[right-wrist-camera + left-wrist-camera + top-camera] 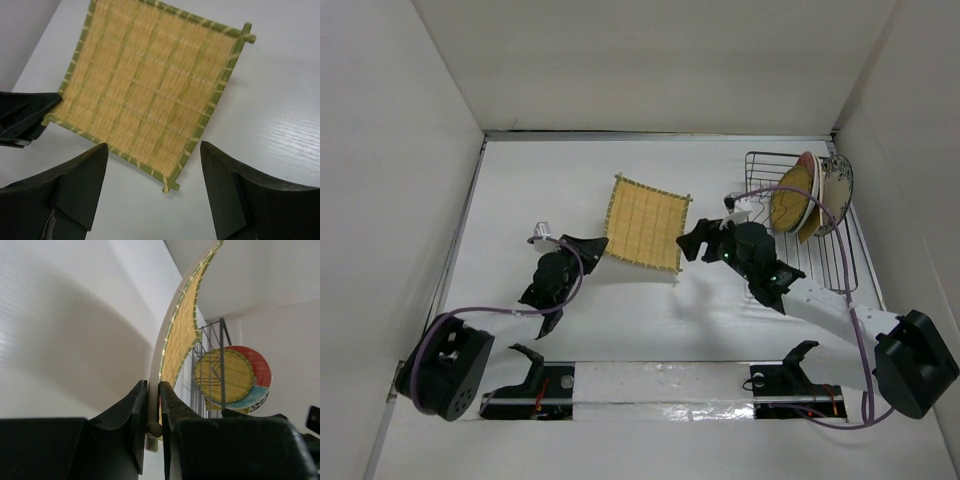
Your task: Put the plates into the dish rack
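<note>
A square yellow woven bamboo plate is held up above mid-table, and my left gripper is shut on its left corner. In the left wrist view the jaws pinch the plate's rim, which rises edge-on above them. My right gripper is open just off the plate's right lower corner. In its own view the fingers straddle that corner of the plate without touching it. The dish rack stands at the right and holds a round bamboo plate, a red plate and a white patterned plate on edge.
White walls close in the table on the left, back and right. The rack sits against the right wall. A finger of the left gripper shows at the left edge of the right wrist view. Both arm bases stand along the near edge.
</note>
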Robot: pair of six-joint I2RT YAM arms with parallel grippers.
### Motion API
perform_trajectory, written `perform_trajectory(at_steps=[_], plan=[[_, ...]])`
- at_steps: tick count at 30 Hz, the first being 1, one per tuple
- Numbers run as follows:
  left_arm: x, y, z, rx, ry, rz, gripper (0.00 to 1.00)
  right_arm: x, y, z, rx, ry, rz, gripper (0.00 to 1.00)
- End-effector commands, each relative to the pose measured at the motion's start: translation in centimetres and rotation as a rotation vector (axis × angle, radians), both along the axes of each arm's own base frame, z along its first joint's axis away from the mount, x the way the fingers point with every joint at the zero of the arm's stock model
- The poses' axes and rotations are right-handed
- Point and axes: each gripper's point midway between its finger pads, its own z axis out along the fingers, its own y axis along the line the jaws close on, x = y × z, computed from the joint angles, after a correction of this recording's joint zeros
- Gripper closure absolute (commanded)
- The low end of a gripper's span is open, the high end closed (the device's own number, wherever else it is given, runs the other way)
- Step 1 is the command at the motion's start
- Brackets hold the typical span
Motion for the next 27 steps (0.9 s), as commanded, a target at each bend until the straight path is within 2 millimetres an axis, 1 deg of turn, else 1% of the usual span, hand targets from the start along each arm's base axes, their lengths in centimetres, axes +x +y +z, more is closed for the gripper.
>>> perform_trajectory(at_steps=[1,2,4,5,6,7,8,9,10,11,12,14,15,16,17,18,21,25,27], plan=[[0.1,1.0,4.9,-0.054,-0.144,0.009,1.00,1.3,1.9,3.1,0.109,-0.049,0.013,0.20],[-0.1,1.0,5.0,-0.051,-0.145,0.004,1.00,1.5,2.1,3.1,0.117,-0.049,0.013,0.20],[-0.3,1.5,5.3,-0.047,-0.148,0.005,1.00,1.8,2.4,2.4,0.113,-0.034,0.013,0.19],[-0.5,1.4,5.0,-0.049,-0.142,-0.003,1.00,1.9,2.4,2.4,0.116,-0.034,0.009,0.19],[-0.6,1.7,5.2,-0.057,-0.149,0.000,1.00,2.0,2.4,2.3,0.118,-0.029,0.000,0.19],[-0.9,1.5,5.4,-0.072,-0.152,-0.014,1.00,2.2,2.3,2.4,0.120,-0.032,-0.009,0.19],[-0.9,1.8,5.4,-0.076,-0.152,-0.009,1.00,2.2,2.3,2.3,0.117,-0.027,-0.009,0.17],[-1.0,2.1,5.8,-0.079,-0.163,0.000,1.00,2.4,2.2,2.4,0.119,-0.032,-0.021,0.14],[-1.3,1.7,6.1,-0.084,-0.167,-0.029,1.00,2.5,2.3,2.6,0.125,-0.039,-0.018,0.12],[-1.4,1.6,6.5,-0.088,-0.175,-0.038,1.00,2.9,2.2,2.4,0.122,-0.034,-0.021,0.12],[-1.6,1.5,7.0,-0.091,-0.184,-0.044,1.00,2.9,2.4,2.3,0.120,-0.031,-0.014,0.08],[-2.0,1.3,7.9,-0.100,-0.200,-0.067,1.00,3.6,2.2,2.2,0.122,-0.025,-0.013,0.06],[-2.3,1.3,8.5,-0.106,-0.214,-0.074,1.00,3.9,2.2,1.8,0.115,-0.017,-0.009,0.06],[-2.6,1.2,9.0,-0.108,-0.223,-0.083,1.00,3.8,2.4,1.9,0.118,-0.018,0.007,0.06],[-2.7,1.2,9.8,-0.112,-0.239,-0.085,1.00,4.2,2.0,1.8,0.119,-0.020,-0.007,0.06],[-2.9,1.6,10.3,-0.104,-0.249,-0.078,1.00,4.5,1.5,1.9,0.124,-0.021,-0.021,0.05],[-3.5,1.8,11.9,-0.099,-0.280,-0.085,1.00,4.3,1.7,2.1,0.147,-0.022,0.001,0.05],[-4.4,1.3,13.1,-0.117,-0.304,-0.126,1.00,3.8,2.5,2.0,0.168,-0.018,0.053,0.05],[-4.7,1.0,13.3,-0.130,-0.307,-0.149,1.00,3.5,3.1,3.0,0.198,-0.054,0.096,0.04]])
